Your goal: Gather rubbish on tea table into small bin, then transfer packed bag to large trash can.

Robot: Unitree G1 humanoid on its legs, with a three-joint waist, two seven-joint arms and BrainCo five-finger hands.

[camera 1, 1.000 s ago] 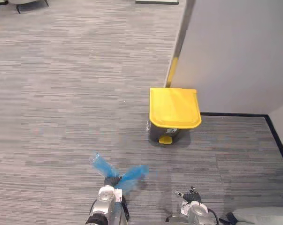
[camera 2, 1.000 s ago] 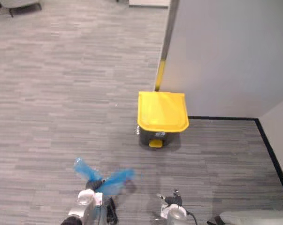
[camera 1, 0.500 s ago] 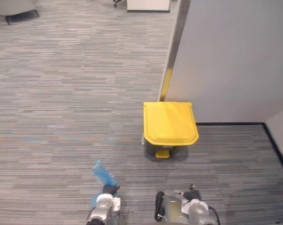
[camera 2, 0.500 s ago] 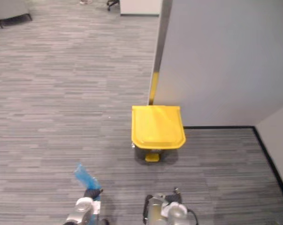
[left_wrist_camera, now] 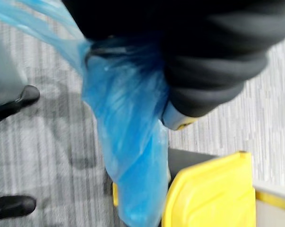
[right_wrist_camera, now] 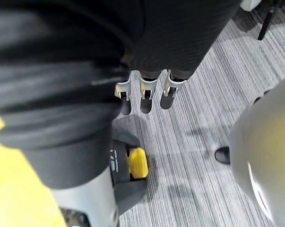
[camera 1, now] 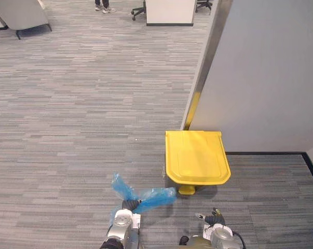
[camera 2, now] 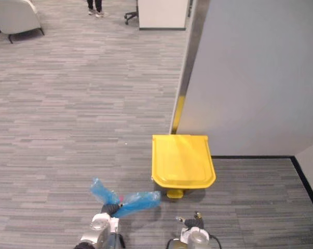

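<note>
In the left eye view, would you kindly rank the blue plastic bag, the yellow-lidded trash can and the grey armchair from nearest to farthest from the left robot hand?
1. Blue plastic bag: gripped in the left robot hand itself.
2. Yellow-lidded trash can: ahead to the right, beside the wall.
3. Grey armchair: far across the carpet, ahead to the left.

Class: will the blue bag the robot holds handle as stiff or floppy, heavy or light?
Probably floppy: the bag is thin, crinkled film hanging limp from the left robot hand. Likely light for its size: its loose ends stick out sideways without sagging.
</note>
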